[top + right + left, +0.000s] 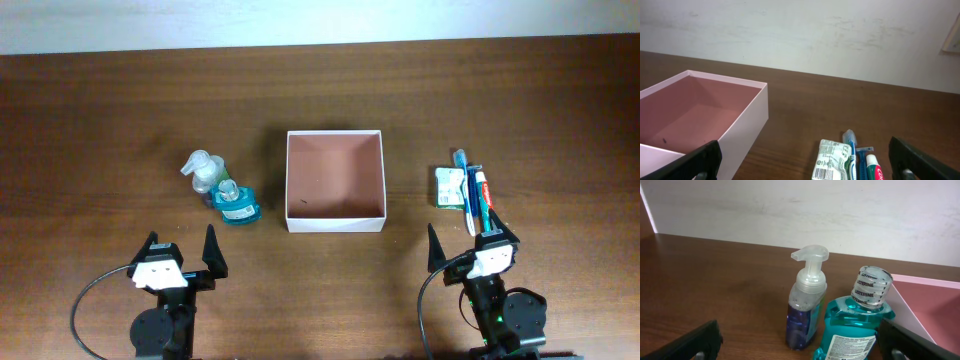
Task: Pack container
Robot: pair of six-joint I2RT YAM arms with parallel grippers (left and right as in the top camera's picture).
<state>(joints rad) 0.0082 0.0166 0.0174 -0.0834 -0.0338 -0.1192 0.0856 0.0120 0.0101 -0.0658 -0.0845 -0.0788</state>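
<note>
Nearest are two grippers: the left gripper (pixel 182 246) and the right gripper (pixel 472 242), each with its jaws spread apart. Beyond the left gripper two bottles stand upright, just beside each other: one teal mouthwash bottle (pixel 238 206), then one clear pump bottle (pixel 205 172). One container (pixel 335 223) sits mid-table, open top up, between the bottles and the right-hand group. Four items lie there side by side: one white-green packet (pixel 449 187), one blue toothbrush (pixel 463 170), one blue razor and one toothpaste tube (pixel 481 190).

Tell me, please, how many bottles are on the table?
2. A clear pump soap bottle stands left of the container; a teal Listerine bottle stands beside it, nearer the container. None appears hidden.
</note>
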